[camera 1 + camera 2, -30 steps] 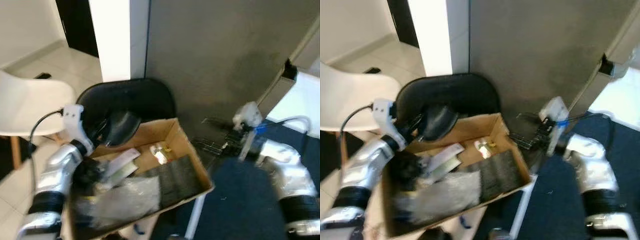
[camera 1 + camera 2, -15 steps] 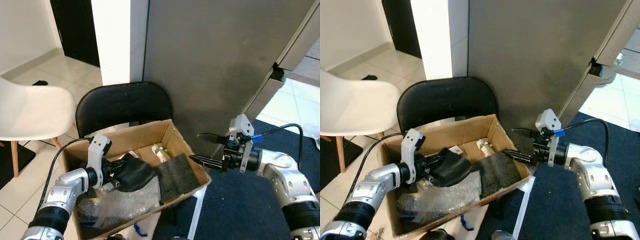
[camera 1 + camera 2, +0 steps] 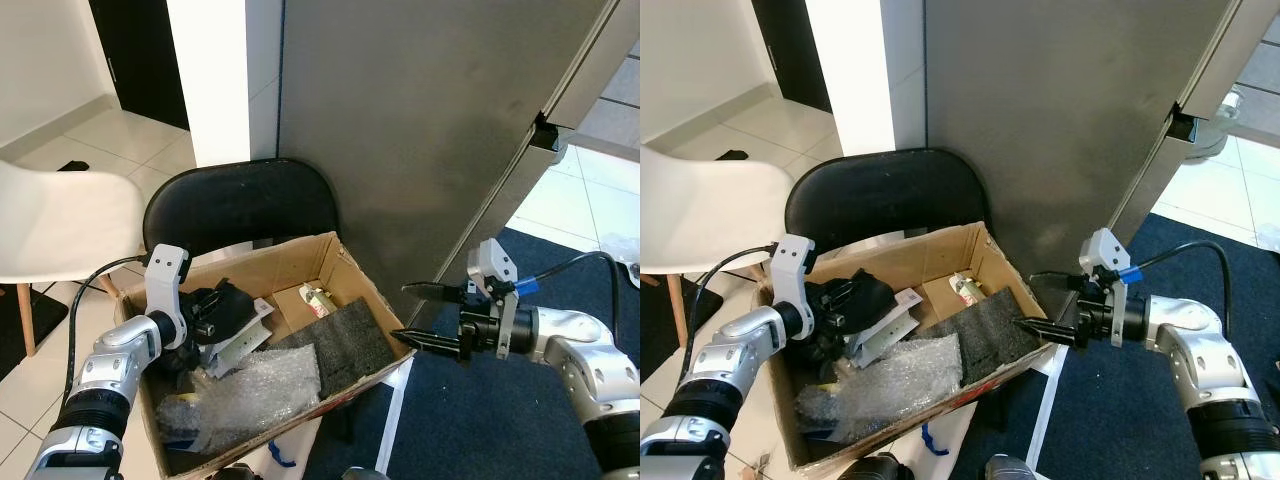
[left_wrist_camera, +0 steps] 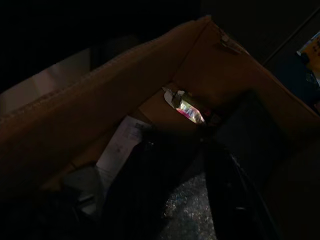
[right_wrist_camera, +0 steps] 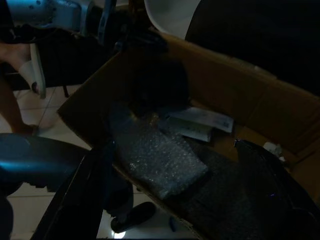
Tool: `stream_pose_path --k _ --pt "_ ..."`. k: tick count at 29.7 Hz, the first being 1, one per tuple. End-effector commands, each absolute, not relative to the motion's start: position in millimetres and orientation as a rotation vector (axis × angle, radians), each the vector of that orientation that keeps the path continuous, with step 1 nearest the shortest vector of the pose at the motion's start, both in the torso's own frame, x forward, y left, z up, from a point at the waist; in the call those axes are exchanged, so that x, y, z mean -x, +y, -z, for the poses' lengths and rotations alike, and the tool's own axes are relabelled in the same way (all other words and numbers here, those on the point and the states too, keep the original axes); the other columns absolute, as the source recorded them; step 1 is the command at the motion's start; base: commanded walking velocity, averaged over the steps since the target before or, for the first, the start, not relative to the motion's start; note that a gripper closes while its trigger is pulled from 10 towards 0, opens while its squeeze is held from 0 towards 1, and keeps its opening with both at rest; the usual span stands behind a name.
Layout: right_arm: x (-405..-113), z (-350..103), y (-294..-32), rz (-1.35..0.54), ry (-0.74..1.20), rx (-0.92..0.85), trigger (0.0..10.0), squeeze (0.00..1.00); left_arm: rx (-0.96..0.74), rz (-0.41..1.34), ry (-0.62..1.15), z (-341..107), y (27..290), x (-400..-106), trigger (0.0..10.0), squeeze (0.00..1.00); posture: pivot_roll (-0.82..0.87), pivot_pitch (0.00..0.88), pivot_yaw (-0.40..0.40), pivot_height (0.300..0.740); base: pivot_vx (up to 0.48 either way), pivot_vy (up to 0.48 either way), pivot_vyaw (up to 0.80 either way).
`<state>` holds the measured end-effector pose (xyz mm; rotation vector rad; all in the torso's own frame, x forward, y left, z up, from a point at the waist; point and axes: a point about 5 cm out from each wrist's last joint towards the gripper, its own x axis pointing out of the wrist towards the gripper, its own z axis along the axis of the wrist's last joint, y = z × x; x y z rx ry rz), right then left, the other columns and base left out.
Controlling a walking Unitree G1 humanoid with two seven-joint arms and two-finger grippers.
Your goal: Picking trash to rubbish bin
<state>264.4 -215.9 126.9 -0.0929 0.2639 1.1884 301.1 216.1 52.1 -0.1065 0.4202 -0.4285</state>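
1. Now we are holding our left gripper (image 3: 218, 312) inside the cardboard box (image 3: 345, 272), its fingers open near a crumpled black piece of trash (image 3: 865, 295).
2. We are keeping our right gripper (image 3: 420, 315) spread wide just outside the box's right corner.
3. We are judging the black piece soft and light; pinching a thick fold seems safest.
4. We are seeing bubble wrap (image 3: 250, 390), a grey foam sheet (image 3: 335, 345) and white papers (image 3: 885, 325) beside it, all on a black chair (image 3: 235, 205).
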Motion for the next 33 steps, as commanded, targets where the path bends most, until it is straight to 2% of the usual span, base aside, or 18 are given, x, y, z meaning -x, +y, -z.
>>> stream_pose_path --k 1,4,5,6,7,11,16,33 --pt "-263.2 -128.0 -217.3 -1.194 0.271 0.101 10.0 0.0 0.092 0.417 0.422 -51.5 218.8 -301.1 10.0 1.0 -0.05 0.0 -0.05 0.74 0.0 0.0 0.0" --pt "-263.2 -128.1 -217.8 -1.194 0.272 0.101 10.0 0.0 0.097 0.407 0.409 -52.9 219.5 -302.0 10.0 1.0 -0.06 0.0 -0.049 0.74 0.0 0.0 0.0" --pt "-263.2 -128.4 -218.5 -1.193 0.273 0.102 10.0 0.0 0.11 0.414 0.39 -55.7 219.8 -302.7 10.0 0.75 -0.06 0.0 -0.049 0.74 0.0 0.0 0.0" --pt "-263.1 -128.6 -218.9 -1.192 0.274 0.102 10.0 0.0 0.119 0.427 0.368 -59.3 219.6 -303.2 10.0 0.13 -0.06 0.0 -0.049 0.74 0.0 0.0 0.0" --pt "-263.1 -128.8 -219.2 -1.192 0.275 0.102 10.0 0.0 0.126 0.437 0.349 -62.4 219.5 -303.6 10.0 0.0 -0.06 0.0 -0.049 0.74 0.0 0.0 0.0" --pt "-262.7 -128.6 -218.3 -1.196 0.277 0.099 10.0 0.0 0.2 0.478 0.231 -83.8 214.3 -308.3 10.0 0.0 -0.05 0.0 -0.053 0.74 0.0 0.0 0.0" --pt "-262.6 -127.8 -216.6 -1.197 0.276 0.097 10.0 0.0 0.194 0.498 0.201 -90.4 209.0 -310.1 10.0 0.0 -0.05 0.0 -0.053 0.74 -0.127 0.0 0.0" --pt "-263.1 -126.6 -215.5 -1.196 0.277 0.095 10.0 0.0 0.223 0.544 0.169 -97.6 192.9 -310.4 10.0 0.0 -0.05 0.0 -0.051 0.74 -0.48 0.0 0.0"
